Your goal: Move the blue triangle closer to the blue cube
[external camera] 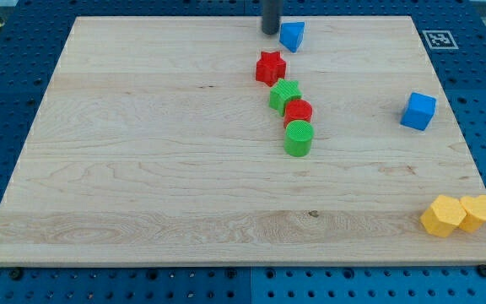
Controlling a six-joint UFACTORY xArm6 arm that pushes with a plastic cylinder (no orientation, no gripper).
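The blue triangle (292,35) lies near the view's top edge of the wooden board, a little right of centre. The blue cube (418,111) sits well apart from it, lower down toward the view's right edge. My tip (271,31) stands just left of the blue triangle, close to it or touching its left side. The dark rod comes down from the view's top.
A red star (270,67), a green block (284,95), a red cylinder (298,111) and a green cylinder (298,138) form a slanting chain below the triangle. Two yellow blocks (456,214) sit at the bottom right corner. The wooden board (142,169) rests on a blue pegboard.
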